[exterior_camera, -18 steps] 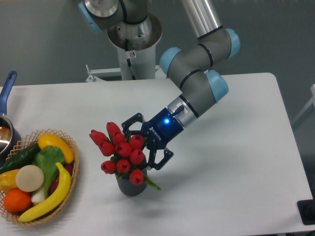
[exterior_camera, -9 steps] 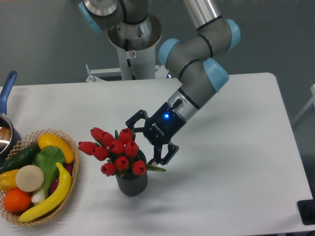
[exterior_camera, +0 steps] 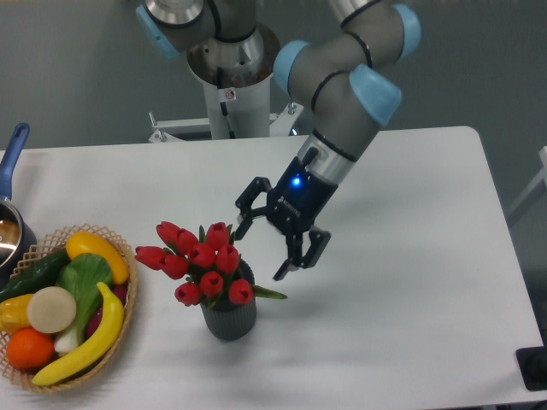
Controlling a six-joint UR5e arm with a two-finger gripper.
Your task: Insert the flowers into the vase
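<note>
The flowers [exterior_camera: 199, 263], a bunch of red tulip buds with green leaves, stand in the vase [exterior_camera: 229, 319], a small dark grey ribbed cylinder near the table's front middle. The buds lean left and spread wider than the vase. My gripper [exterior_camera: 260, 248] hangs open just up and to the right of the bunch, its fingers [exterior_camera: 293, 259] spread apart with nothing between them. It does not touch the flowers.
A woven basket [exterior_camera: 120, 342] of fruit and vegetables sits at the front left. A pot with a blue handle [exterior_camera: 12, 158] is at the left edge. The robot's base [exterior_camera: 231, 85] stands behind the table. A dark object [exterior_camera: 532, 367] is at the right front corner.
The gripper was already open and the flowers already stood in the vase, leaning left. The open gripper has since lifted up and to the right, away from the bunch.
</note>
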